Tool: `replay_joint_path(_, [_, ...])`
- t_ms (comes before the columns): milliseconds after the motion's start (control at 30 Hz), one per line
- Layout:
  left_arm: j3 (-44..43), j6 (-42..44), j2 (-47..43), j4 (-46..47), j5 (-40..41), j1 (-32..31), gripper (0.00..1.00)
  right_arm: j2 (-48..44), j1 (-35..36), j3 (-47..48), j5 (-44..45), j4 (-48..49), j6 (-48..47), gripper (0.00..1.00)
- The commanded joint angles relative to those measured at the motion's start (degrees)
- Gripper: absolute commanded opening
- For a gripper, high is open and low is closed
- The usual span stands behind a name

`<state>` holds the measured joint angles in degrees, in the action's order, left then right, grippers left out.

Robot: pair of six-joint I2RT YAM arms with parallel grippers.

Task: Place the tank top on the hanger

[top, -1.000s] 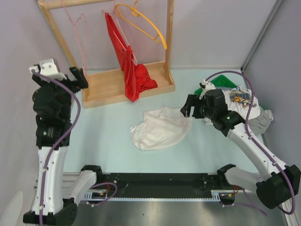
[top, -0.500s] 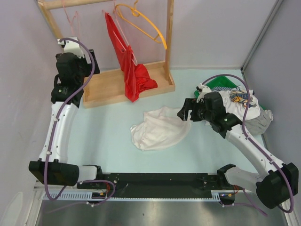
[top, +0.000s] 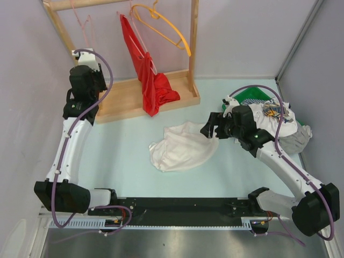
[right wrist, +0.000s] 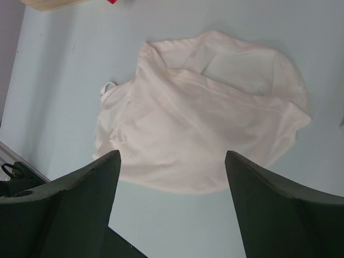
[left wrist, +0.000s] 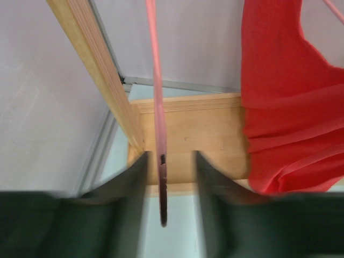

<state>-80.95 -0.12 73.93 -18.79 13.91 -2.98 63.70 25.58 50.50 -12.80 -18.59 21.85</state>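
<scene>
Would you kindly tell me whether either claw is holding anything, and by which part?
Nothing is held. The left claw straddles the hanger, gaps showing on both sides; the right claw is open above the tank top.

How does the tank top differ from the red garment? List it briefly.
Colour: the tank top is white, the red garment bright red.
Pose: the tank top lies crumpled on the table; the red garment hangs on the wooden rack.
Shared: both are soft, wrinkled cloth.
</scene>
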Motion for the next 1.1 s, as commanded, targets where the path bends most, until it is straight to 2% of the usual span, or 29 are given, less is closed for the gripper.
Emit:
replay_joint_path(0, [0.35, 1.35, -1.86, 3.67, -1.34, 1.05, 0.26, -0.33, 0.78, 0.56, -0.30, 1.89, 1.09, 0.84])
replay_joint_path(67, [1.23, 0.56, -2.65, 4.55, -2.22, 1.57, 0.10, -0.25, 1.22, 0.65, -0.04, 1.54, 1.27, 0.84])
replay_joint_path(133, [1.58, 0.47, -3.18, 5.42, -1.70, 1.93, 0.00, -0.33, 1.49, 0.74, 0.49, 1.36, 1.36, 0.84])
replay_joint_path(533, [1.23, -2.69, -6.16, 11.49, -5.82, 2.81, 0.00, 0.90, 3.77, 1.62, 2.95, 0.04, 1.01, 0.84])
replay_joint_path(700, [1.23, -3.22, -7.57, 9.39, -8.89, 2.81, 0.00, 0.90, 3.95, 1.79, 3.04, -0.31, 0.92, 0.84])
replay_joint_path(933, [10.88, -6.38, -17.67, 7.63, -17.32, 2.81, 0.00, 0.55, 4.04, 2.23, 3.22, -0.83, 0.57, 0.84])
replay_joint_path(1067, [15.28, -7.17, -26.96, 1.67, -23.39, 2.81, 0.00, 0.55, 4.47, 3.55, 2.52, -2.41, -1.01, 0.84])
